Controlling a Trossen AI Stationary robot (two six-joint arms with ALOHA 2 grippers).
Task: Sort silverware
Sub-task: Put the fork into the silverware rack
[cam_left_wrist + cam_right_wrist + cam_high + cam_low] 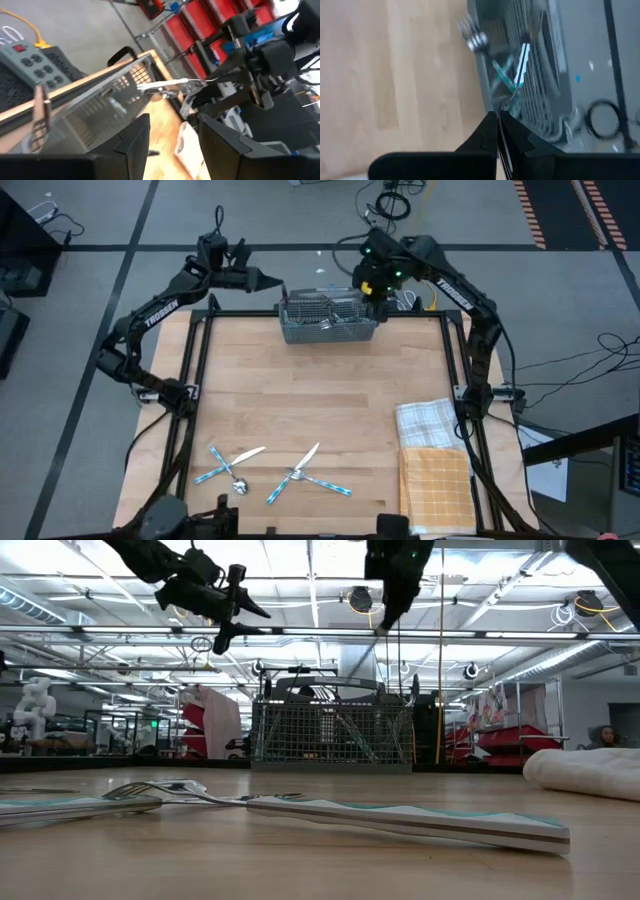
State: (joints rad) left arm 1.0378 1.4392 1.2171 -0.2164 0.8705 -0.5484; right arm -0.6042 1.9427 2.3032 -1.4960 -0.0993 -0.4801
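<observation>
The grey wire-mesh basket stands at the table's far middle, with silverware in it; fork heads stick up out of it. My right gripper hangs over the basket's right end, shut on a piece of silverware with a teal and white handle. My left gripper is in the air just left of the basket, open and with nothing between its fingers. Several more forks, spoons and knives with teal handles lie crossed near the front left. My right gripper pinches the piece's thin metal end between its two fingers. The fingers slant steeply down from above. The striped handle hangs below them over the basket's inside. Whether it touches the mesh I cannot tell.
A checked white cloth and an orange one lie along the table's right side. Bare wood lies between the basket and the loose silverware. A dark frame borders the table.
</observation>
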